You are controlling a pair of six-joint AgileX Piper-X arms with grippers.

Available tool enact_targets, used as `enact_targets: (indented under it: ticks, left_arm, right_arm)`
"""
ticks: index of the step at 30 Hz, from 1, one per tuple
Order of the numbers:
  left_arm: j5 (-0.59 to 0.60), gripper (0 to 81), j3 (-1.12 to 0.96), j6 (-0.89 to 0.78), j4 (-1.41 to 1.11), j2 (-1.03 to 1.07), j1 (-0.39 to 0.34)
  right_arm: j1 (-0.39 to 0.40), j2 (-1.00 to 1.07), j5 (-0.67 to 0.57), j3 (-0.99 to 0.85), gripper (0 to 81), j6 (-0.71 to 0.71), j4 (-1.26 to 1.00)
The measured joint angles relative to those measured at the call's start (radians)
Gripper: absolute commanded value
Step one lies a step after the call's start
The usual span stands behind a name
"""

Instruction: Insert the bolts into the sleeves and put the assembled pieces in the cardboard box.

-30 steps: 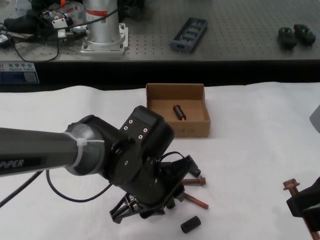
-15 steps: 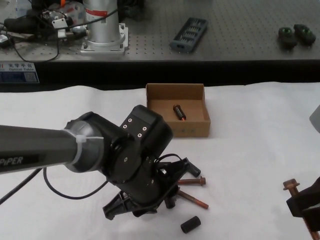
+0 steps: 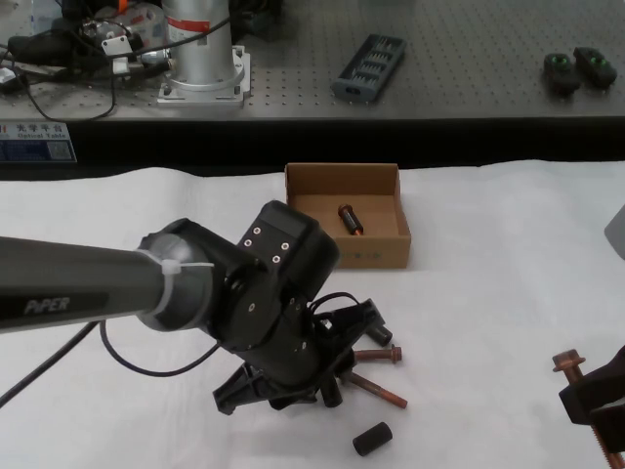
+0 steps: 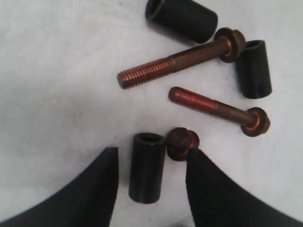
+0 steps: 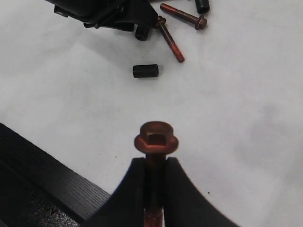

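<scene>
My left gripper point(image 4: 151, 156) is open and low over the cloth, one finger on either side of a black sleeve point(image 4: 147, 168) that lies between them with a gap on each side. A copper bolt head point(image 4: 182, 143) rests against that sleeve's end. Two loose bolts point(image 4: 189, 56) point(image 4: 220, 111) and two more sleeves point(image 4: 182, 16) point(image 4: 253, 68) lie just beyond. My right gripper point(image 5: 155, 163) is shut on a copper bolt point(image 5: 156, 137), head outward, at the bench's near right point(image 3: 596, 401). The cardboard box point(image 3: 391, 249) holds one assembled piece point(image 3: 350, 220).
A lone black sleeve point(image 3: 371, 439) lies on the white cloth near the front, beside the left arm point(image 3: 254, 303). Behind the cloth runs a perforated metal table with a grey post base point(image 3: 200, 59), a dark tray point(image 3: 369, 63) and cables.
The left arm dipped toward the near left and came back, its gripper staying over the loose parts. The right gripper and its bolt have not moved.
</scene>
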Motion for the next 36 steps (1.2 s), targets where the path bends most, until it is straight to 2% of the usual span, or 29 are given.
enact_targets:
  ticks: [10, 15, 27, 30, 34, 36]
  left_arm:
    - [-0.005, 33.4, -0.004, 0.014, 0.031, 0.001, 0.000]
    - [-0.007, 27.2, -0.006, 0.028, 0.038, 0.008, 0.000]
    - [-0.009, 26.8, -0.007, 0.057, 0.040, 0.010, 0.000]
    - [-0.008, 18.9, -0.007, 0.059, 0.040, 0.010, 0.000]
    - [-0.008, 0.1, -0.007, 0.065, 0.040, 0.012, 0.000]
    - [-0.008, 0.6, -0.007, 0.071, 0.040, 0.012, 0.000]
  right_arm:
    - [0.000, 0.000, -0.003, 0.000, 1.8, -0.022, 0.000]
    - [0.000, 0.000, -0.003, 0.000, 1.8, -0.021, 0.000]
    - [0.000, 0.000, -0.003, 0.000, 1.8, -0.021, 0.000]
    - [0.000, 0.000, -0.003, 0.000, 1.8, -0.021, 0.000]
    - [0.000, 0.000, -0.003, 0.000, 1.8, -0.021, 0.000]
    - [0.000, 0.000, -0.003, 0.000, 1.8, -0.021, 0.000]
